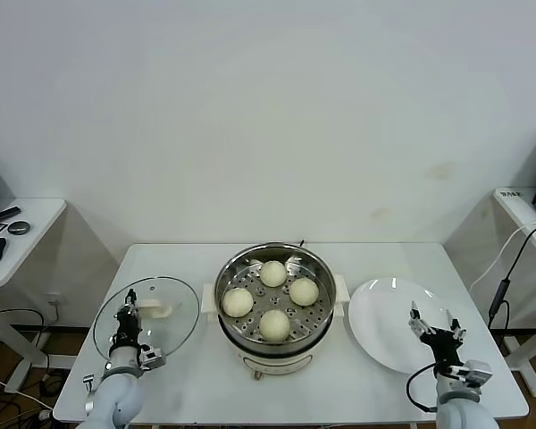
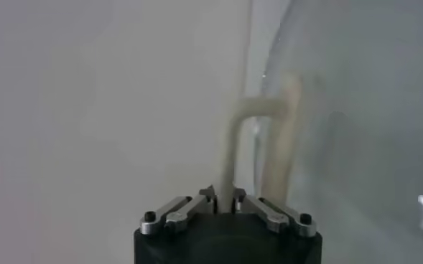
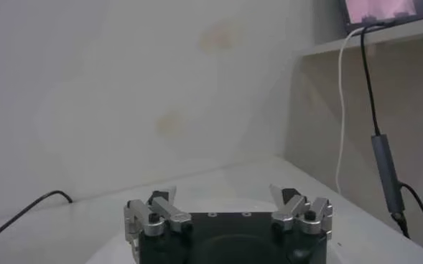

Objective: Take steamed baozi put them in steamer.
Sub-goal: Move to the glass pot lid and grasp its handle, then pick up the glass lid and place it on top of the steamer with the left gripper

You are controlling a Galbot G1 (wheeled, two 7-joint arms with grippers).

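Observation:
The steamer (image 1: 314, 264) stands mid-table, a shiny steel pot on a white base. Four cream-white baozi lie on its perforated tray: one at the back (image 1: 272, 273), one on the right (image 1: 304, 290), one on the left (image 1: 238, 302) and one at the front (image 1: 274, 324). My left gripper (image 1: 129, 299) hovers over the left part of the glass lid (image 1: 180, 299), fingers closing on the lid's white handle (image 2: 268, 118). My right gripper (image 1: 435, 318) is open and empty over the near right edge of the white plate (image 1: 380, 322), and shows in the right wrist view (image 3: 229, 195).
The glass lid lies flat on the table to the left of the steamer, the empty white plate to its right. Side desks stand at far left (image 1: 22, 223) and far right (image 1: 518, 201), with cables (image 1: 509, 268) hanging by the right one. The wall is behind the table.

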